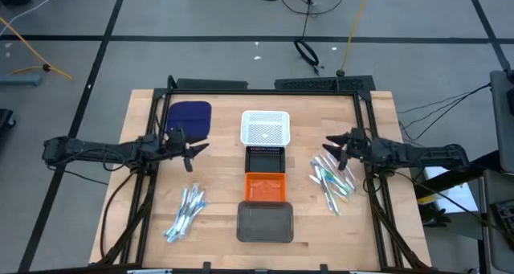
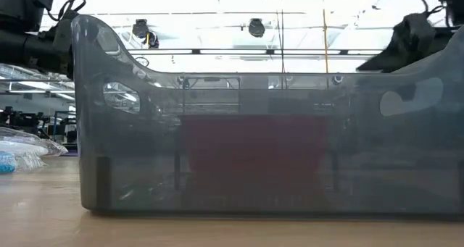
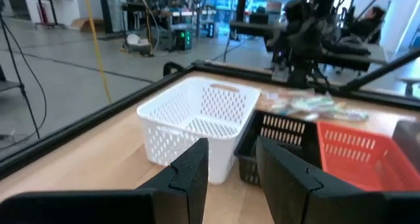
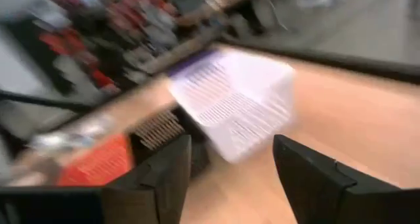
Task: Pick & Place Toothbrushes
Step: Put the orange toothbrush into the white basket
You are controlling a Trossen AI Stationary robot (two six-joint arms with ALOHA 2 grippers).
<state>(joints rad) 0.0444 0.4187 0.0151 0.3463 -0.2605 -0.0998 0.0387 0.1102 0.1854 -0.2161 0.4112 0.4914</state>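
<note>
No legible text, label, brand, number or sign appears in any view. The trays, the table surface, the arms and the room equipment beyond the table carry no readable markings.

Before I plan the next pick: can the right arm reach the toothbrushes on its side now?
Probably yes. The right gripper, open and empty, hovers beside the right toothbrushes; nothing lies between them.
</note>
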